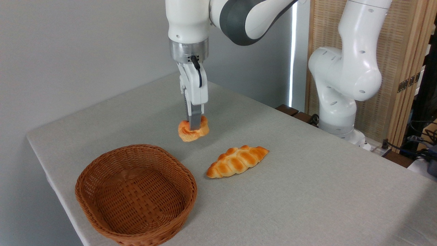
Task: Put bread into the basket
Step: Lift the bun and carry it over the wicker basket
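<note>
Pinching the small round orange-golden swirled bun (193, 130), the claw (195, 125) is hanging above the counter (307, 177); the oval brown wicker basket (136, 194) is lying empty, below and leftward, nearer the camera.

I can't see all of the basket (136, 194) front below the rim, cut by the bottom edge; the gripper (194, 124) covers the bun's (193, 131) middle.

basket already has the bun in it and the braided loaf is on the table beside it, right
Not quite. The basket is empty: the camera view shows the bun outside it, with the gripper shut on it beyond the far rim. The braided loaf does lie on the table beside the basket.
</note>
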